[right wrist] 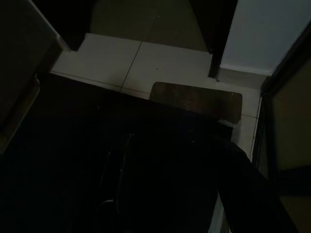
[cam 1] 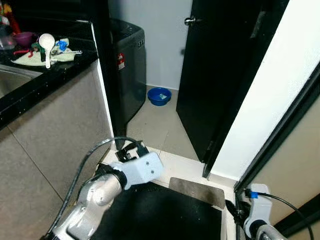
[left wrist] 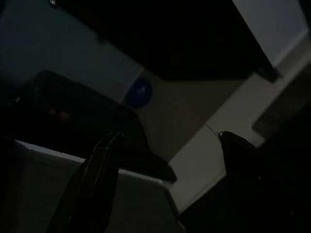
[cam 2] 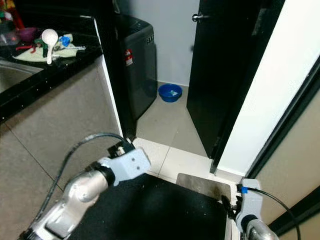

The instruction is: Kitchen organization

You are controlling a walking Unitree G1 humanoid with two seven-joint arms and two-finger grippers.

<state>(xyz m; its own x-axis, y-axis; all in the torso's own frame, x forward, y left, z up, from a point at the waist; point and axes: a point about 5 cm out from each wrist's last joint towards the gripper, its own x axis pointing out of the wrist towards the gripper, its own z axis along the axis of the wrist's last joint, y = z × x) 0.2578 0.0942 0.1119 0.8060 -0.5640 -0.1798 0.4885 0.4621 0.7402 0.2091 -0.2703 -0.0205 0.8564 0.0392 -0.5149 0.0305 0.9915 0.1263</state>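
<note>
A black counter (cam 1: 50, 75) runs along my left, with a steel sink (cam 1: 12, 80) set into it. On the counter lie a white rice spoon (cam 1: 46, 46), a purple bowl (cam 1: 23, 38) and small items on a pale cloth (cam 1: 30, 58). My left gripper (cam 1: 131, 149) is held low in front of the counter's end panel. In the left wrist view its fingers (left wrist: 104, 170) stand apart with nothing between them. My right gripper (cam 1: 232, 207) hangs low at the right, open and empty in its dark wrist view.
A grey washing machine (cam 1: 130, 65) stands past the counter's end. A blue bowl (cam 1: 159, 95) sits on the tiled floor beyond it. A black door (cam 1: 220, 70) stands ajar beside a white wall (cam 1: 270, 95). A brown mat (cam 1: 196, 192) lies near my feet.
</note>
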